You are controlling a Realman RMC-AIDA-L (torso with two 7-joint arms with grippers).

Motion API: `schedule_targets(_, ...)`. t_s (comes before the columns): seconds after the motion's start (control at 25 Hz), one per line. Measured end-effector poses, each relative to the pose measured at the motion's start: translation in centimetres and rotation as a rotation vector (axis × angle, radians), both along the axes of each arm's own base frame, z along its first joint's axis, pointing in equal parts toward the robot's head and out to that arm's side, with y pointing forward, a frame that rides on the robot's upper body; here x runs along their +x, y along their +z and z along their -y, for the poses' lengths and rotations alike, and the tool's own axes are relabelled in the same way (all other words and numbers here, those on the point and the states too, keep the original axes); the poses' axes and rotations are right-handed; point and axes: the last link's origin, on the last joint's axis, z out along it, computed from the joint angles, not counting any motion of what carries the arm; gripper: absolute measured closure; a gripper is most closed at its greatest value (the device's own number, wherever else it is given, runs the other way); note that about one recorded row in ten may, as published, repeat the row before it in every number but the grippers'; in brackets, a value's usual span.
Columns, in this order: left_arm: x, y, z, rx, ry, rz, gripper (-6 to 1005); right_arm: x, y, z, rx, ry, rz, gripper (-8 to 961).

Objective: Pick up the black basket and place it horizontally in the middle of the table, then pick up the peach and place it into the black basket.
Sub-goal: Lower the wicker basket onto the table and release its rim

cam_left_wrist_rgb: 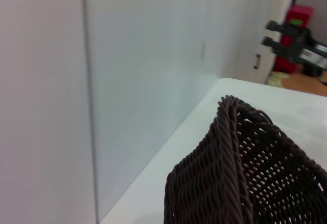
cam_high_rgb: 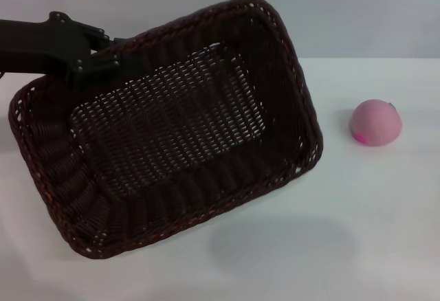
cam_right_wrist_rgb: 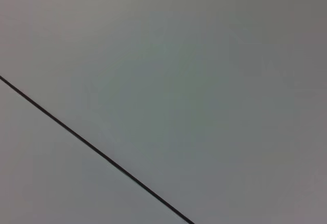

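The black left gripper (cam_high_rgb: 103, 57) reaches in from the left and clamps the rear braided rim of the large dark brown-black woven wicker basket (cam_high_rgb: 172, 136), holding it tilted above the broad white table (cam_high_rgb: 309, 246), where its shadow falls. To the right, well apart from the basket, the small round pale pink peach (cam_high_rgb: 375, 122) with a magenta patch rests on the tabletop. The right gripper is out of the head view.
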Motion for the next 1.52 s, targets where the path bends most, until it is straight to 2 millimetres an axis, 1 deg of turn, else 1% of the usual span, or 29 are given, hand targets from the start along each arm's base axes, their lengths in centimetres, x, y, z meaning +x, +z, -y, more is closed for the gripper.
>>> schedule_targets(0.28, 2.3, 0.6, -0.9, -0.052, -0.114, -0.035, 800, -0.1, -0.1, -0.3, -0.005, 0.000, -0.004, 329)
schedule_targets(0.48, 3.9, -0.2, -1.7, -0.093, -0.200, -0.058, 799, -0.2, -0.7, -0.5, -0.029, -0.006, -0.014, 329)
schedule_targets(0.56, 4.4, -0.9, -2.3, -0.114, -0.222, -0.087, 799, -0.3, -1.1, -0.4, -0.044, 0.000, -0.012, 329)
schedule_targets(0.92, 5.5, -3.2, -3.1, -0.164, -0.265, -0.195, 799, -0.4, -1.5, -0.2, -0.063, 0.013, -0.009, 329)
schedule_targets(1.16, 5.9, -4.1, -3.2, -0.170, -0.288, -0.220, 799, -0.5, -1.5, -0.3, -0.063, 0.014, -0.010, 329)
schedule_targets(1.4, 6.3, -5.4, -3.4, -0.185, -0.312, -0.253, 798, -0.5, -1.6, -0.3, -0.066, 0.011, -0.012, 329)
schedule_targets(1.48, 6.3, -5.4, -3.4, -0.185, -0.312, -0.253, 798, -0.5, -1.6, -0.3, -0.066, 0.011, -0.012, 329)
schedule_targets(1.52, 6.4, -5.8, -3.6, -0.186, -0.316, -0.260, 798, -0.5, -1.6, -0.3, -0.066, 0.011, -0.012, 329)
